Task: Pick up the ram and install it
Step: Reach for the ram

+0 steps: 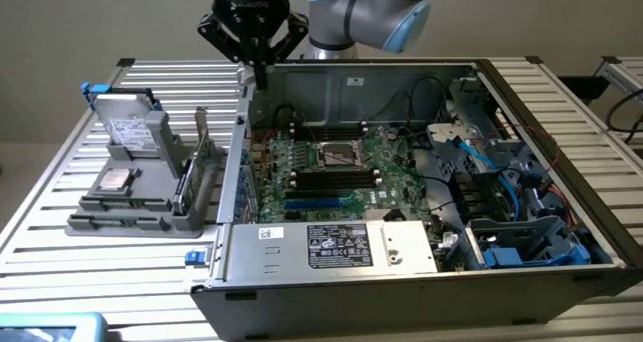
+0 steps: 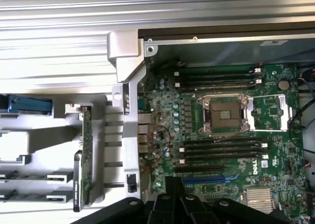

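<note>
Gripper (image 1: 259, 72): closed, empty, above the case (image 1: 402, 304) wall on the holder's side.
Ram (image 2: 87, 155): on edge in holder (image 1: 131, 225) on tabletop (image 1: 101, 261), untouched.
Slots (image 2: 221, 147): bare.
Progress: pick-up, install both left.

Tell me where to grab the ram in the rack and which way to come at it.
Pinch the ram across its two flat faces, at the middle of its upper long edge, coming straight down from above. It stands on edge in the gray rack, and the bigger green card stands close beside it, crowding any sideways approach.
</note>
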Motion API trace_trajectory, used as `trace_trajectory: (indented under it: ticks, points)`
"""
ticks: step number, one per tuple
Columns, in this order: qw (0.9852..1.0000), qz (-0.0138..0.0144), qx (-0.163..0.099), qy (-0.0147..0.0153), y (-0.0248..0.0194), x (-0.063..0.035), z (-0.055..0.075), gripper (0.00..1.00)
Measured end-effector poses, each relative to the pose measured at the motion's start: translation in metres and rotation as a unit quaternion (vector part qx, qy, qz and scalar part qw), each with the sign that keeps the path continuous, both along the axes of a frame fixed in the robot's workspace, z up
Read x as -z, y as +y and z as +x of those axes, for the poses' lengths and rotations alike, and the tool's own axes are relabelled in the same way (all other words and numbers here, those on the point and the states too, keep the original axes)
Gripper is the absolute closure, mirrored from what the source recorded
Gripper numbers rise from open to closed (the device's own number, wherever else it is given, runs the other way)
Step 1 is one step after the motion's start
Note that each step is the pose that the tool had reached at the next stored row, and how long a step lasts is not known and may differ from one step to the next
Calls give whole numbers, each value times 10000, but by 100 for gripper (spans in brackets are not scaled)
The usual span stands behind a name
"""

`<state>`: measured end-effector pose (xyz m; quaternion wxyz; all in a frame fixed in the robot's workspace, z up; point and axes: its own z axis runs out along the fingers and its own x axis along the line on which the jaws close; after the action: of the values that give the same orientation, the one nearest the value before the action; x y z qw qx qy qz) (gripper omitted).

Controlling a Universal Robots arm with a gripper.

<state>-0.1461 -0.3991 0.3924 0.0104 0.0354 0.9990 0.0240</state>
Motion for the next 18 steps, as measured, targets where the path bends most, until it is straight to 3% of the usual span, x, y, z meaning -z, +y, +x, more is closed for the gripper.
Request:
trace_trajectory:
  ticks: [18]
  points:
    - [10000, 0, 1, 0, -18, 40, -816, 89]
